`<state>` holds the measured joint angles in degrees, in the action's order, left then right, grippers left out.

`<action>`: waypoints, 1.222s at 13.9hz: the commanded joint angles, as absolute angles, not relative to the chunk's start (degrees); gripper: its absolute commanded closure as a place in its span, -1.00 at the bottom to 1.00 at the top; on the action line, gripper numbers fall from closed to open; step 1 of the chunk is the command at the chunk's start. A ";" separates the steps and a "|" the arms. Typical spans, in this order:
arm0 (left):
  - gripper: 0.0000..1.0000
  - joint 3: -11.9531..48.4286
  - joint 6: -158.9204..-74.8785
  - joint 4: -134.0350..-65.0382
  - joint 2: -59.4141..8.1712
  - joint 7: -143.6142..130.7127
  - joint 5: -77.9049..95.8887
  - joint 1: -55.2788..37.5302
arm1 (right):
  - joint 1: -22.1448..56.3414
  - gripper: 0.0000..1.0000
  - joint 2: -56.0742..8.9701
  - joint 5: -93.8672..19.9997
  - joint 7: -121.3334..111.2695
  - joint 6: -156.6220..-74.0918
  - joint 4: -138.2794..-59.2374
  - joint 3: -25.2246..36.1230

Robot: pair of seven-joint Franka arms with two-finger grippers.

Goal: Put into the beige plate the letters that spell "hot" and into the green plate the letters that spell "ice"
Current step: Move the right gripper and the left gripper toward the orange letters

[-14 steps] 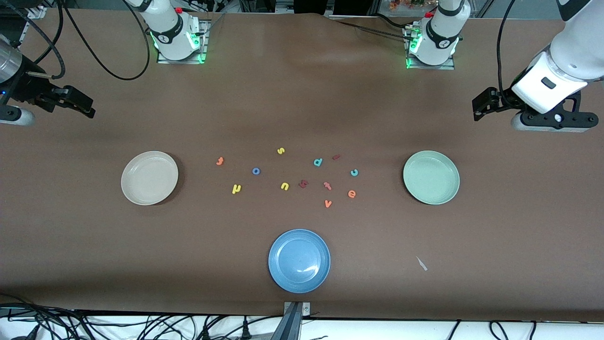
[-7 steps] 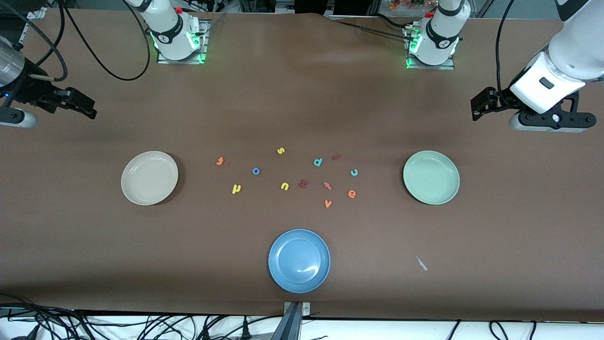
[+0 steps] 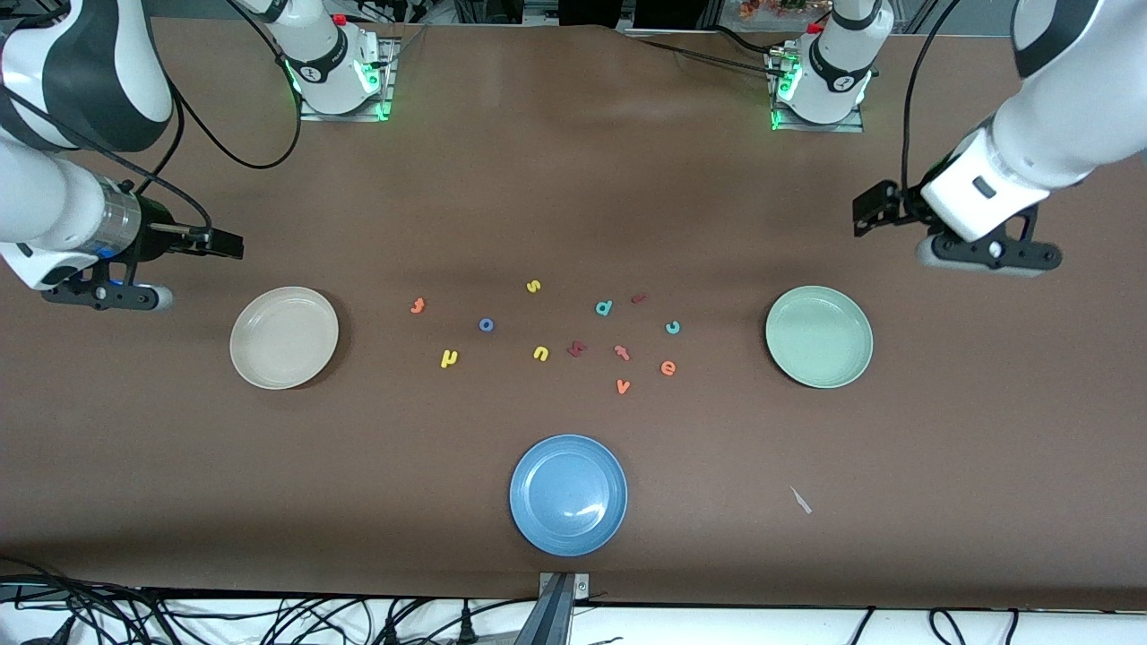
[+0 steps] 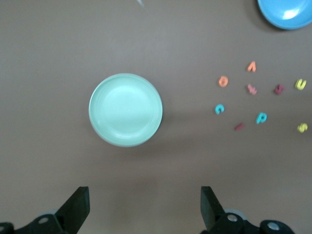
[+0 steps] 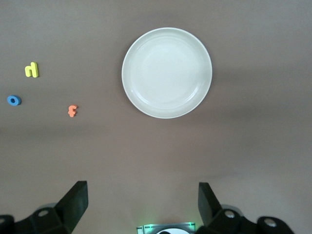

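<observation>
The beige plate (image 3: 284, 338) (image 5: 166, 72) lies toward the right arm's end of the table, the green plate (image 3: 819, 337) (image 4: 125, 109) toward the left arm's end; nothing lies in either. Between them lie the yellow h (image 3: 449, 358) (image 5: 31, 69), blue o (image 3: 486, 324) (image 5: 13, 100) and orange t (image 3: 418, 305) (image 5: 72, 111). The dark red i (image 3: 638, 297) (image 4: 239, 126), teal c (image 3: 673, 327) (image 4: 219, 109) and orange e (image 3: 668, 367) (image 4: 223, 81) lie closer to the green plate. My right gripper (image 3: 231, 245) (image 5: 141, 200) hangs open over bare table beside the beige plate. My left gripper (image 3: 866, 213) (image 4: 144, 207) hangs open beside the green plate.
A blue plate (image 3: 568, 494) sits near the front edge. Among the letters also lie a yellow s (image 3: 533, 286), yellow u (image 3: 540, 353), teal d (image 3: 604, 307), orange v (image 3: 623, 386), a pinkish t (image 3: 621, 351) and a dark red letter (image 3: 576, 348). A small scrap (image 3: 800, 500) lies beside the blue plate.
Both arms have swung inward from the table's ends: the right gripper toward the beige plate, the left toward the green plate. Letters and plates have not moved.
</observation>
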<state>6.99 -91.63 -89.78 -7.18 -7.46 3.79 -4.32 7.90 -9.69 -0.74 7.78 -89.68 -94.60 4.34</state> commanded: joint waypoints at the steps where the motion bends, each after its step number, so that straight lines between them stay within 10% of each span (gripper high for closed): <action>1: -1.00 6.77 -94.29 -81.85 -15.53 -6.33 5.18 -5.09 | 9.05 -1.00 -10.89 -2.89 7.64 -90.25 -93.69 4.31; 9: -1.00 6.77 -110.82 -76.82 -27.68 -7.12 5.01 -8.43 | 21.87 -1.00 -18.90 -9.76 29.43 -118.87 -106.40 4.31; 17: -1.00 6.59 -109.60 -83.32 -30.31 -17.47 4.04 -15.72 | 25.92 -1.00 -21.88 -9.76 41.90 -153.45 -125.68 1.85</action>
